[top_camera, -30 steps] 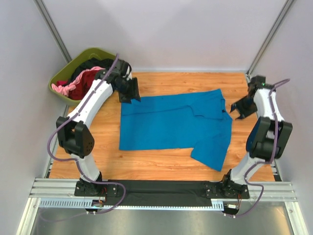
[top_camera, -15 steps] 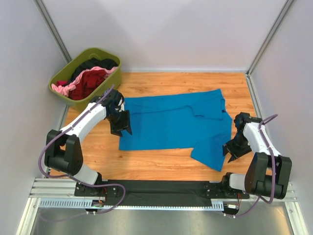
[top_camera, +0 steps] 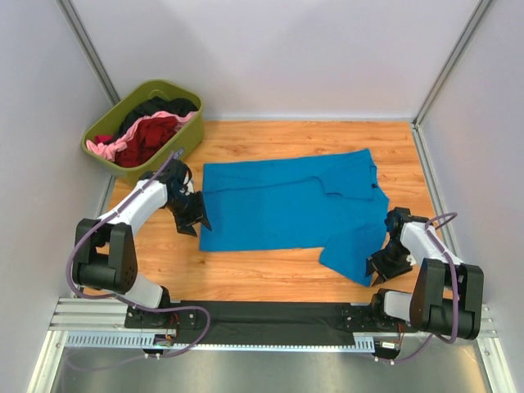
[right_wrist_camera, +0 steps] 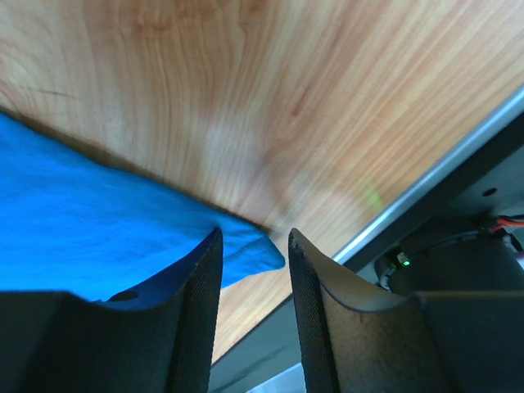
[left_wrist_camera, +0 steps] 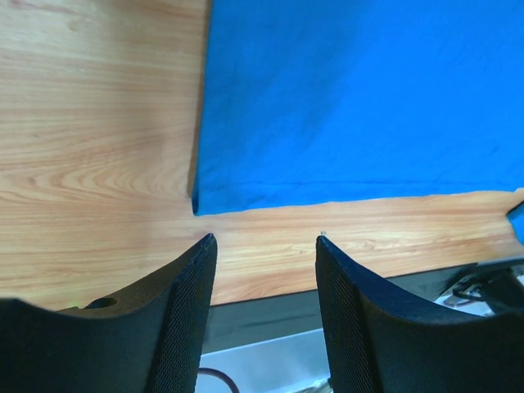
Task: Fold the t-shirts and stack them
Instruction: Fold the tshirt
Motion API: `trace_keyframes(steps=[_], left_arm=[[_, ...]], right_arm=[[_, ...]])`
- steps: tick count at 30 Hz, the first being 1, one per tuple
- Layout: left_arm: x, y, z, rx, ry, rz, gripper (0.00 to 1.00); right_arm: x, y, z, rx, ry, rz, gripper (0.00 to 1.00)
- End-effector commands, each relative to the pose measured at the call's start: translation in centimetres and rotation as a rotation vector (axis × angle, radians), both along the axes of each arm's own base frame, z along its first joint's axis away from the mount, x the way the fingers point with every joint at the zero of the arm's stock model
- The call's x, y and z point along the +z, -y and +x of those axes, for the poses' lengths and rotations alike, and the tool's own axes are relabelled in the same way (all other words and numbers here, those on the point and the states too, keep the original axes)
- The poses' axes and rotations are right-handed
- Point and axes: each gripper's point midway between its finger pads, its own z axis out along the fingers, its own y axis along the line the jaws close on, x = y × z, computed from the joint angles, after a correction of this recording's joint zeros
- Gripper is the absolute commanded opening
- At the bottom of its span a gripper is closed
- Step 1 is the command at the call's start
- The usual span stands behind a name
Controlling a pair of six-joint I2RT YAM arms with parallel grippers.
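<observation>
**A:** Status on the fold?

**B:** Barely begun. The bright blue short-sleeved cloth t-shirt (top_camera: 286, 205) lies spread on the light wooden tabletop (top_camera: 270, 282), collar to the right, one sleeve pointing toward the arm bases. The far side is already folded in over the body, but nothing is stacked. The dark red, pink and black shirts (top_camera: 147, 131) sit heaped in the olive-green plastic tub (top_camera: 105, 154) at the far left corner.

**A:** Grippers?

**B:** The left gripper (left_wrist_camera: 264, 239) is low just beside the shirt's near-left hem corner, jaws apart and nothing between them. The right gripper (right_wrist_camera: 254, 233) hangs over the tip of the near sleeve, with a narrower gap and no cloth pinched yet.

**A:** Change from a second ago?

**B:** Both arms have swung in from the far side. The left was up by the tub at the far hem corner, the right out beyond the collar. The shirt itself has not shifted.

**A:** Remaining?

**B:** Probably the remaining folds, starting with the near side, then stack, then the tub's shirts.
</observation>
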Motion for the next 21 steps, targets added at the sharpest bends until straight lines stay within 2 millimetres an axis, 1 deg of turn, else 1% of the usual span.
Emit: trace_keyframes(steps=[1,4,7,9,10,12,13,14,15,18,21], left_arm=[[0.7,-0.3,1.0,0.027,0.049,-0.018,0.59],[0.5,-0.7,1.0,0.039,0.048,-0.004,0.58],[0.0,-1.0,0.7,0.052,0.035,0.002,0.56],[-0.5,-1.1,0.3,0.071,0.018,0.001,0.56],[-0.5,-1.1,0.3,0.079,0.023,-0.004,0.56],[-0.9,-0.9,-0.3,0.110,0.009,-0.012,0.56],[-0.8,-0.9,-0.2,0.121,0.021,-0.019,0.56],[-1.2,-0.8,-0.7,0.133,0.006,-0.023,0.56],[-1.3,-0.7,-0.8,0.151,0.002,-0.032,0.56],[-1.5,-0.4,-0.9,0.177,0.009,-0.052,0.54],[-2.0,-0.7,-1.5,0.203,-0.016,-0.033,0.52]], right_arm=[[-0.5,-0.4,1.4,-0.046,0.078,0.007,0.39],[-0.6,-0.3,1.4,-0.052,0.087,-0.001,0.38],[-0.9,-0.3,0.9,-0.061,0.076,-0.009,0.34],[-1.0,-0.3,0.8,-0.065,0.076,-0.012,0.26],[-0.9,-0.2,0.8,-0.068,0.078,-0.016,0.15],[-0.5,-0.1,1.2,-0.065,0.102,-0.020,0.02],[-0.1,-0.1,1.3,-0.061,0.113,-0.024,0.00],[0.1,0.0,1.5,-0.060,0.122,-0.025,0.00],[0.7,0.1,2.0,-0.052,0.144,-0.026,0.00],[1.8,0.4,2.6,-0.031,0.183,-0.039,0.00],[2.0,0.1,2.7,-0.015,0.201,-0.024,0.00]])
